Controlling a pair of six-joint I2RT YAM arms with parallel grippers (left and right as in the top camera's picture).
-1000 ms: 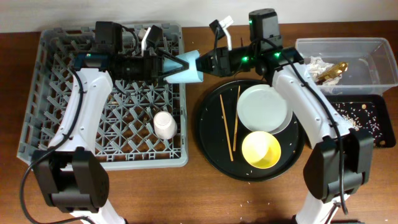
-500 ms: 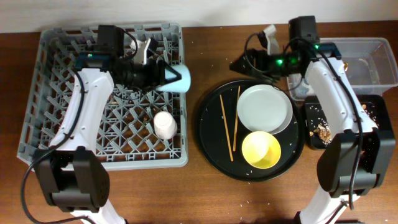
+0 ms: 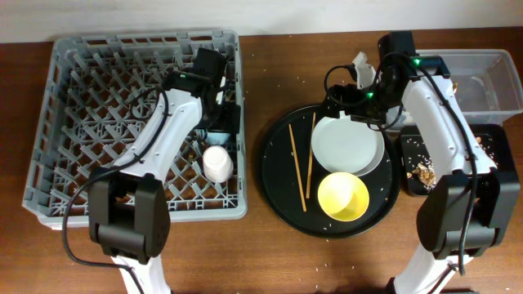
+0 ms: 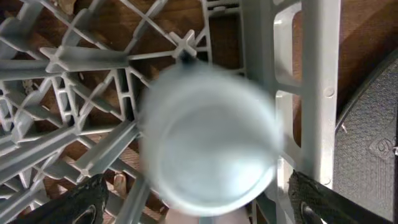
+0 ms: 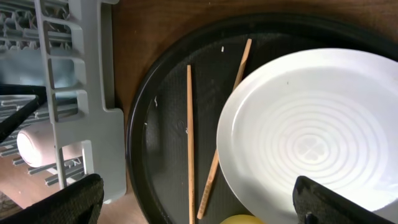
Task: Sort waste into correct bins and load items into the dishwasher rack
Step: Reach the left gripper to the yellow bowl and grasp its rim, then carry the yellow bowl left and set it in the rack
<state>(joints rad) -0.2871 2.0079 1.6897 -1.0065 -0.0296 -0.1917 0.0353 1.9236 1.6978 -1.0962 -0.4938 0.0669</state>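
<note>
The grey dishwasher rack (image 3: pixel 82 122) fills the left side. My left gripper (image 3: pixel 221 122) hangs over its right edge, open. In the left wrist view the light-blue cup (image 4: pixel 208 134) shows blurred, mouth down, among the pegs between the spread fingers (image 4: pixel 81 202) and touching neither. The pink cup (image 3: pixel 217 163) lies in the rack just in front. My right gripper (image 3: pixel 339 104) is open and empty above the far side of the round tray. It hangs over the two chopsticks (image 5: pixel 189 137) and the pale plate (image 5: pixel 311 137). The yellow bowl (image 3: pixel 341 196) sits nearer on the tray.
The large round black tray (image 3: pixel 274 175) sits beside the rack's right wall. A clear tub (image 3: pixel 482 77) stands at the back right. A shallow black tray (image 3: pixel 458 159) holding scraps lies in front of it, partly under my right arm.
The blue cup passed from my right gripper to my left. My left arm swung it down into the rack and opened. My right gripper opened, moved right and came down over the plate.
</note>
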